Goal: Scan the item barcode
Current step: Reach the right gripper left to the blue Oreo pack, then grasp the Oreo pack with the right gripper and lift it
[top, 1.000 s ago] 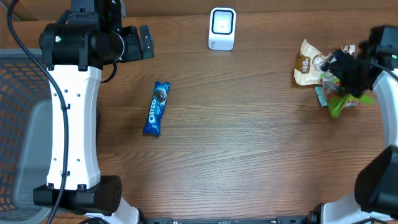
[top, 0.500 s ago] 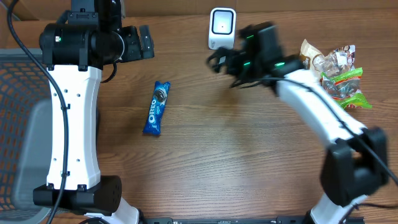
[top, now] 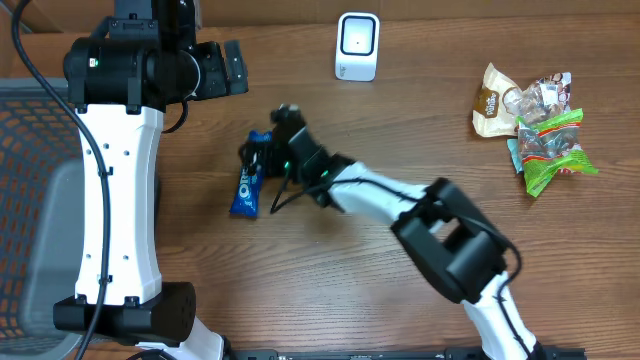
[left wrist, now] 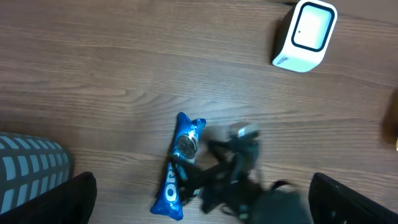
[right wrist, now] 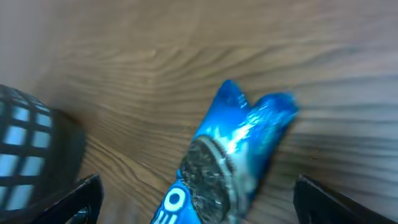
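Note:
A blue Oreo pack lies left of the table's middle, its long side running front to back. My right gripper hovers over the pack's far end, open, its arm reaching in from the front right. In the right wrist view the pack lies between the spread fingers, and nothing is gripped. The white scanner stands at the back centre and also shows in the left wrist view. My left gripper stays raised at the back left, open and empty, looking down on the pack.
Several snack packets lie in a heap at the back right. A grey mesh basket sits off the table's left edge. The left arm's white column stands along the left side.
My right arm has swept from the snack heap at the far right, past the scanner, to the Oreo pack, staying open. The left arm and the pack have not moved.

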